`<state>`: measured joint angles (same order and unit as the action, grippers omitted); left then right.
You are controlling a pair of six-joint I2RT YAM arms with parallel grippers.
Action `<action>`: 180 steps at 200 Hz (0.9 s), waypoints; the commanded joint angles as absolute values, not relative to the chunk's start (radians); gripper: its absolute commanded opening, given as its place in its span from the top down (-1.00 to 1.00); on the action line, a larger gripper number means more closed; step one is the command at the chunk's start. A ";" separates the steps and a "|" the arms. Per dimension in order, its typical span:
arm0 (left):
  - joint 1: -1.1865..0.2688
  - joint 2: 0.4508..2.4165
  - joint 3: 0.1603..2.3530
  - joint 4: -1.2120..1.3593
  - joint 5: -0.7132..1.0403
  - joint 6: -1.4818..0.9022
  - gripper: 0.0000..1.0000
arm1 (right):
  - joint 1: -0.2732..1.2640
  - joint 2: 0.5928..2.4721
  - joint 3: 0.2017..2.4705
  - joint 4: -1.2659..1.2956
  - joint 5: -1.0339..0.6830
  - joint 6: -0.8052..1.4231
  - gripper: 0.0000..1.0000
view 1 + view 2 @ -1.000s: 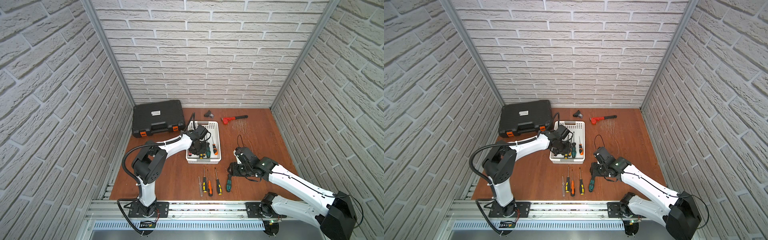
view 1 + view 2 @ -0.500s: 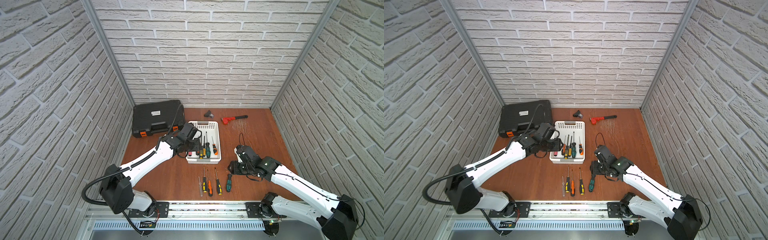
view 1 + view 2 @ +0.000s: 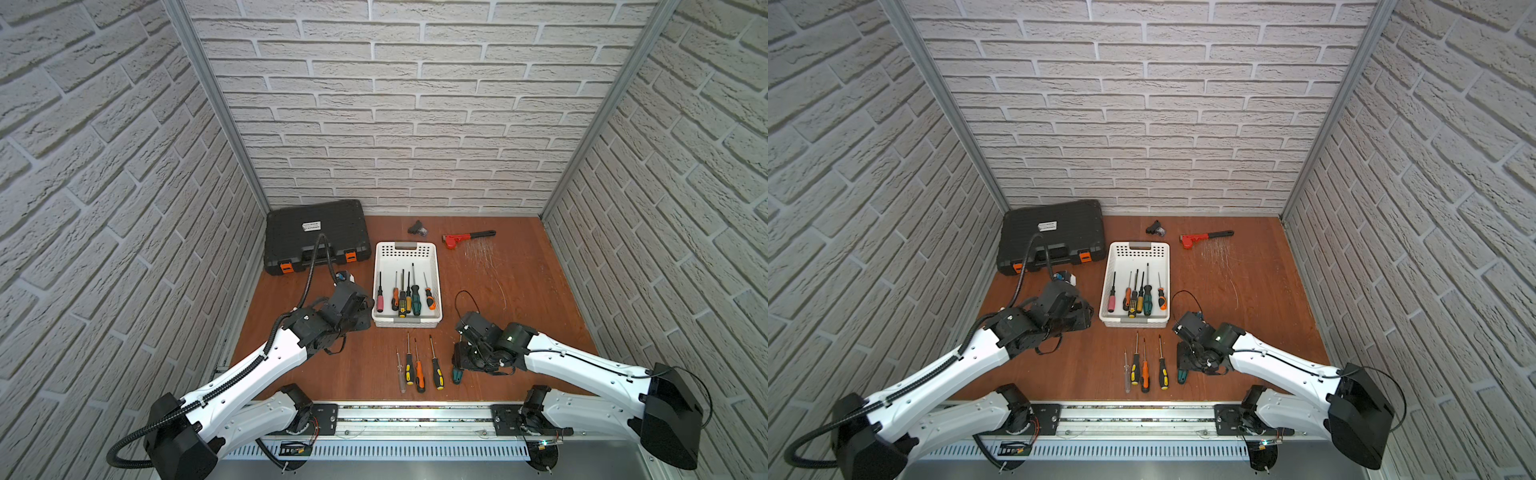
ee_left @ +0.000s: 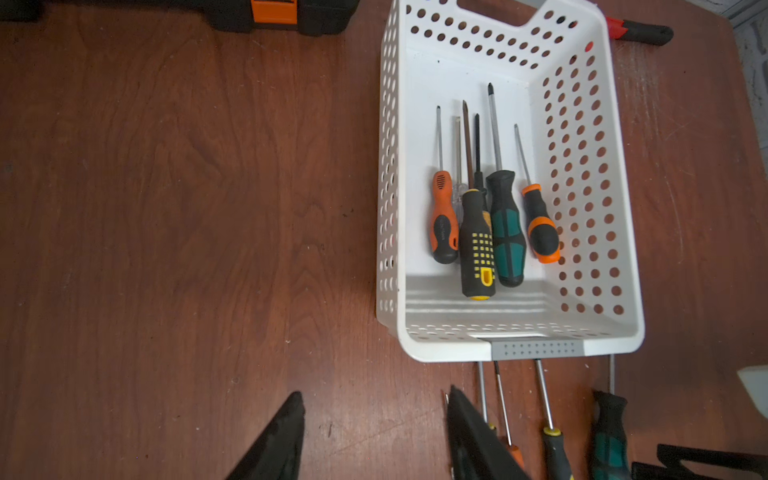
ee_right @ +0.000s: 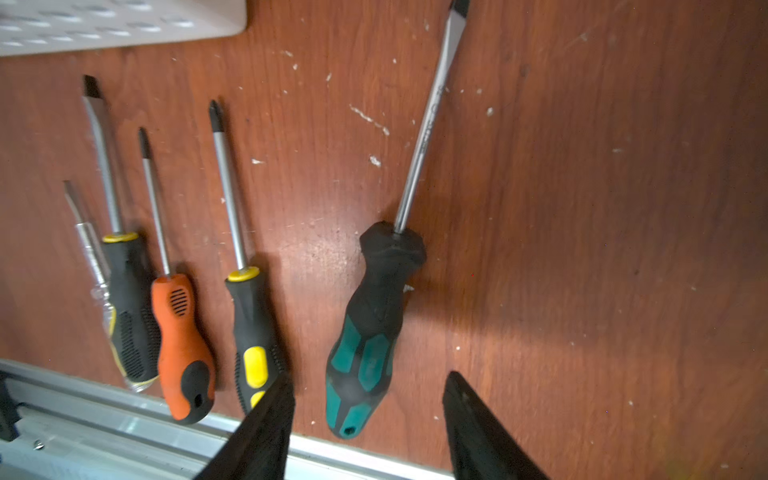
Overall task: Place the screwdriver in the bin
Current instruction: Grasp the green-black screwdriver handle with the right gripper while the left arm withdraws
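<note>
**Screwdriver [image 5: 374,316] lies outside the bin [image 3: 407,249]**

We begin with what we see poorly. In the left wrist view the case [image 4: 324,18] is cut off to a black edge and one orange latch. There the bin's near wall also hides the pink driver [image 3: 380,304] that both top views show. In both top views the right claw [image 5: 370,376] covers most of the screwdriver, and only the teal butt of its handle pokes out. A small black thing [image 3: 417,228] near the back wall is too small for us to name.

The case is shut, so we cannot tell what it holds. The bin, to its right, holds several drivers side by side, handles toward the rail [image 3: 415,409]. Some overlap, so we cannot count them surely.

The left claw [image 4: 374,395] hangs released over bare table [image 4: 166,208], left of the bin, grasping nothing. Four drivers [image 3: 419,372] lie in a row between bin and rail. Right of them the screwdriver lies flat on the table, apart from the bin. The right claw is released, its fingers [image 5: 266,428] on either side of the handle's end, with a gap on each side. A red wrench [image 3: 465,239] lies at the back right. White brick walls [image 3: 415,124] close three sides.
</note>
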<state>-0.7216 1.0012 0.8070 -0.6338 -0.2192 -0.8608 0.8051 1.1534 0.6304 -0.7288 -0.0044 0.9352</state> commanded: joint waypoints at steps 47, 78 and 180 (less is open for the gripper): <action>-0.679 0.938 0.735 -0.626 -0.242 -0.859 -0.13 | 0.818 1.286 0.666 -0.672 0.035 0.956 0.02; -0.659 0.911 0.713 -0.627 -0.233 -0.853 -0.14 | 0.818 1.334 0.658 -0.653 0.019 0.965 0.09; -0.610 0.844 0.686 -0.656 -0.230 -0.860 -0.15 | 0.815 1.320 0.599 -0.644 0.019 1.006 0.60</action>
<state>-0.6189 0.8581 0.6941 -0.6491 -0.2199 -0.8577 0.8112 1.3445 0.6350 -0.6144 0.0025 0.9905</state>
